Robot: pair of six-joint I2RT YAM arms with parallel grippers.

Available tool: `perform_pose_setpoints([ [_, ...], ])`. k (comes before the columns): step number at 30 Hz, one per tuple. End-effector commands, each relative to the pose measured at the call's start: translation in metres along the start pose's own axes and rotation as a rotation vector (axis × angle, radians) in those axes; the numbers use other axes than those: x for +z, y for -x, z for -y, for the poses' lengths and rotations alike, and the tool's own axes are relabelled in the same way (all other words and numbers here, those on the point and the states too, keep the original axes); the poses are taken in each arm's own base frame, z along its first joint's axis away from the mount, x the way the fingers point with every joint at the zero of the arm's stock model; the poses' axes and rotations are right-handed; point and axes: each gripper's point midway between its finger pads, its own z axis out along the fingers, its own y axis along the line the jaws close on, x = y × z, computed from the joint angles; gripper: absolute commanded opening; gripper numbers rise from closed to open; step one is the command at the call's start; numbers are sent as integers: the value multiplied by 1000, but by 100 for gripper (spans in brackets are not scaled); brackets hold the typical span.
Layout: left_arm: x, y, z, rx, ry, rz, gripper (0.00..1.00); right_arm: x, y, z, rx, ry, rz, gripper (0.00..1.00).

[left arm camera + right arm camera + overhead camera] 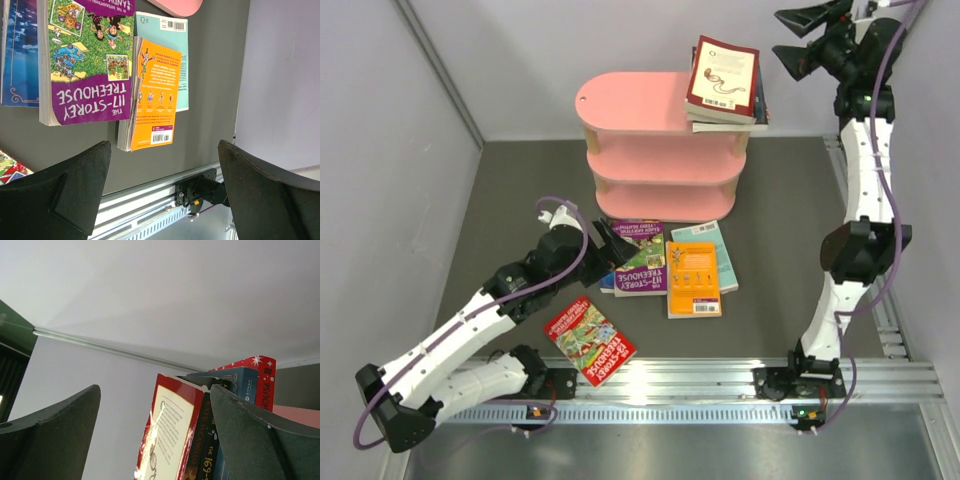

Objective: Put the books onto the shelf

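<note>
Paperbacks (642, 257) in purple-green, orange and teal covers lay loose on the dark grey tabletop (790, 220); a maroon-and-cream-topped stack (725, 85) sat atop the pink oval-boarded shelf (630, 105). We judged them thick, fairly stiff, best pinched at the spine edge. Left pincer (164, 150) and right pincer (155, 390) gaped wide, empty.

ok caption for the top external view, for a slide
Open right pincer near stacked paperback books atop the pink three-tier shelf; open left pincer near loose paperbacks on the dark grey table.
</note>
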Motion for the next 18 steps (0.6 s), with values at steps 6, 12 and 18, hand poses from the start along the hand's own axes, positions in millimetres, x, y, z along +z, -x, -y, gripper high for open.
perform_pose_setpoints([
  [6,-11,4,3,11,-16,4,94,-111,7,-84,-273,7,192,100],
  [12,6,-35,-15,20,18,-163,96,-202,-64,92,-258,-718,124,100],
  [18,34,-89,-26,85,72,-333,97,-290,-219,203,-196,-966,-178,100],
])
